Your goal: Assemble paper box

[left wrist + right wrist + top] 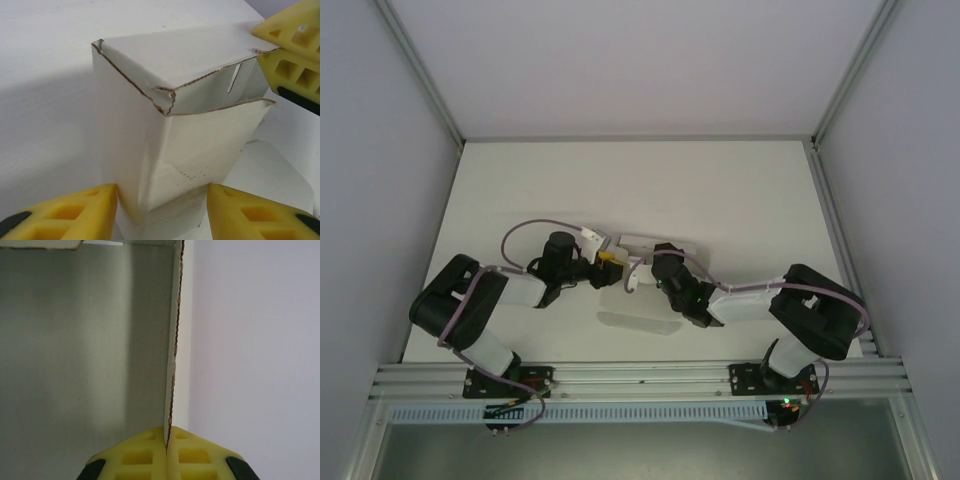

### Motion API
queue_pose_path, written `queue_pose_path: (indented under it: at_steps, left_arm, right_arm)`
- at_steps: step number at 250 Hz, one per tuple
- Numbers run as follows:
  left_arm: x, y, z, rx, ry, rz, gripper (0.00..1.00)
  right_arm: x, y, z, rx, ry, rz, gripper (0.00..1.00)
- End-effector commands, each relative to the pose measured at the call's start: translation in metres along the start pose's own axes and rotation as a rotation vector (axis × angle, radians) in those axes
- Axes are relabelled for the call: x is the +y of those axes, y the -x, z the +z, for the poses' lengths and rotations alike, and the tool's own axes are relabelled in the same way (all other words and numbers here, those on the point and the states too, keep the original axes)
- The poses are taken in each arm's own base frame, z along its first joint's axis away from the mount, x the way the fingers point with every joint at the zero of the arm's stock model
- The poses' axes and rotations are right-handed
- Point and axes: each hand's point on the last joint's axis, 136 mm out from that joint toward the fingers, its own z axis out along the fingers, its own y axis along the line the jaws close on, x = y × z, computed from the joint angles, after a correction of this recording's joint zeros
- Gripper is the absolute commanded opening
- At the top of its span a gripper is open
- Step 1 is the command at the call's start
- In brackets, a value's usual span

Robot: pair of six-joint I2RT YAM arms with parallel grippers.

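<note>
On the white tabletop (750, 190), both arms bend inward toward the middle. The right pincer (167, 437) clenches a paper box (150, 140) wall. The left pincer (162, 197) straddles the box, its grip unclear.

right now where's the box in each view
top external: box in the middle of the table, by the right gripper
left wrist: box upright, mid-frame
right wrist: box wall across the left half, its edge running up the centre
landmark: the yellow right gripper pinching a box wall, seen top right in left wrist and bottom centre in right wrist
</note>
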Motion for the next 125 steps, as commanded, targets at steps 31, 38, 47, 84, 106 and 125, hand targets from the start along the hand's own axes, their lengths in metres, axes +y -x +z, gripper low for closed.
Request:
queue_pose_path:
  at_steps: [31, 38, 47, 84, 106, 125]
  left_arm:
    - [0.012, 0.014, 0.007, -0.032, 0.114, 0.065, 0.43]
    - [0.012, 0.015, 0.008, -0.035, 0.130, 0.070, 0.39]
    - [0.014, 0.016, 0.008, -0.041, 0.153, 0.073, 0.36]
    - [0.019, 0.021, 0.005, -0.083, 0.221, 0.082, 0.34]
    - [0.020, 0.024, 0.005, -0.093, 0.235, 0.083, 0.29]
    - [0.020, 0.026, 0.004, -0.106, 0.256, 0.093, 0.23]
  right_arm:
    - [0.006, 0.004, -0.009, -0.018, 0.039, -0.009, 0.00]
    - [0.006, 0.004, -0.010, -0.018, 0.042, -0.007, 0.00]
    - [0.007, 0.005, -0.011, -0.021, 0.050, -0.006, 0.00]
    - [0.012, 0.007, -0.016, -0.034, 0.095, 0.007, 0.00]
    - [0.014, 0.007, -0.017, -0.034, 0.112, 0.020, 0.00]
    - [0.017, 0.006, -0.018, -0.026, 0.138, 0.021, 0.00]
